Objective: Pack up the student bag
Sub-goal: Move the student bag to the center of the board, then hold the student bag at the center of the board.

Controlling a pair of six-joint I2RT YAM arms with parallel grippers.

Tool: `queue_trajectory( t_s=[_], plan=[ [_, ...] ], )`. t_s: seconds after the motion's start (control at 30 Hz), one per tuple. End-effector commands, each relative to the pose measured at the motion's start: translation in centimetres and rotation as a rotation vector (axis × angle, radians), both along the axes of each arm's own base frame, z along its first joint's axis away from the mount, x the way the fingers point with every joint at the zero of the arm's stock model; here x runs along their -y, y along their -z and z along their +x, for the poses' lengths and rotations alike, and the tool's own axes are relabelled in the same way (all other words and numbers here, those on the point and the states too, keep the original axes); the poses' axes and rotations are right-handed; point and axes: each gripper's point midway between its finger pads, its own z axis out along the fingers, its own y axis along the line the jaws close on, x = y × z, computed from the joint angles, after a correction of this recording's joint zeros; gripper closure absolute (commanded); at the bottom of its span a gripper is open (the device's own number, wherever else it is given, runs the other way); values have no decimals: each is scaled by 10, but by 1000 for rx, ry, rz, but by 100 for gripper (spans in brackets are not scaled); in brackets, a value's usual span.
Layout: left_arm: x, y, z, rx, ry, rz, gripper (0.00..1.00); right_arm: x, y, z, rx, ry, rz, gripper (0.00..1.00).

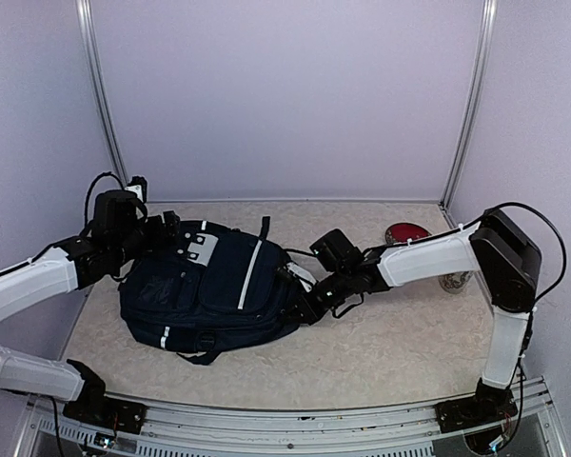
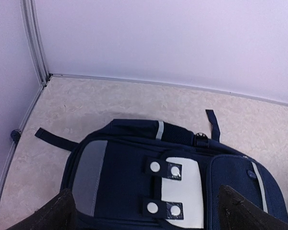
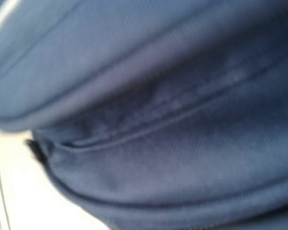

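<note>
The student bag [image 1: 214, 286], a dark navy backpack with white and grey patches and a pale stripe, lies flat on the table left of centre. My left gripper [image 1: 168, 228] hovers over its patched top end. In the left wrist view this gripper [image 2: 145, 203] is open, its dark fingers [image 2: 48, 213] spread wide above the white patch [image 2: 189, 189] and touching nothing. My right gripper [image 1: 305, 302] is pressed against the bag's right side. The right wrist view is filled with blurred navy fabric [image 3: 173, 158] and its fingers are hidden. It is shut, and I cannot tell whether it pinches any fabric.
A red round object [image 1: 406, 232] lies at the back right of the table. A small pale item [image 1: 454, 282] sits partly behind the right arm's elbow. Lilac walls with metal corner posts [image 1: 103, 105] enclose the back and sides. A loose strap [image 2: 55, 138] trails off the bag.
</note>
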Motion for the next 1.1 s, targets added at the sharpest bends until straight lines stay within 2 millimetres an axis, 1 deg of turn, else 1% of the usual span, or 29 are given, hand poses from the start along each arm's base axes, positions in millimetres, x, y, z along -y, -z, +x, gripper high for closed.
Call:
queue_trajectory(
  t_s=[0.0,0.07,0.1,0.13,0.17,0.2,0.23,0.27,0.3,0.33,0.37,0.43,0.47,0.5,0.57,0.6,0.63,0.67,0.73,0.8,0.87,0.93,1.0,1.07],
  plan=[
    [-8,-24,15,22,9,-155,1,24,-19,5,55,31,18,100],
    [-25,-32,21,43,-27,-197,1,32,-18,5,64,43,-1,100],
    [-31,-36,23,46,-31,-218,1,36,-17,7,69,50,-9,100],
    [-30,-43,24,62,-16,-228,1,38,-18,8,72,57,-11,100],
    [-17,-54,21,95,53,-225,2,39,-20,9,71,59,-8,100],
    [4,-66,14,141,149,-192,4,39,-23,9,74,57,3,100],
    [32,-74,1,188,249,-136,5,37,-28,10,77,53,19,100],
    [60,-78,-13,226,336,-67,5,34,-33,10,79,45,34,100],
    [94,-76,-30,246,445,5,5,32,-35,11,78,39,44,100],
    [123,-68,-46,245,549,74,5,30,-38,11,78,35,54,100],
    [152,-55,-65,231,666,135,5,28,-39,12,77,31,59,100],
    [200,-21,-104,199,893,257,4,25,-40,14,77,28,62,100],
    [219,-5,-123,181,981,307,4,24,-40,14,74,26,61,100],
    [234,13,-138,169,1040,369,4,24,-40,14,72,24,60,100],
    [252,42,-156,162,1089,512,6,23,-42,14,69,23,63,100],
    [257,56,-160,164,1092,590,9,23,-44,14,70,25,69,100],
    [261,64,-163,174,1078,661,15,22,-46,14,69,25,76,100],
    [264,73,-163,168,1079,710,23,22,-48,14,69,27,83,100],
    [270,86,-163,153,1089,747,40,22,-48,13,65,30,86,100],
    [271,97,-166,142,1113,765,44,23,-47,13,63,38,81,100],
    [266,108,-165,124,1100,801,46,24,-46,13,62,41,80,100],
    [254,115,-160,108,1044,846,52,25,-48,14,64,44,83,100],
    [241,117,-153,98,976,882,62,24,-49,14,68,44,89,100],
    [229,120,-150,88,934,904,65,21,-51,15,68,41,97,100]
  ],
)
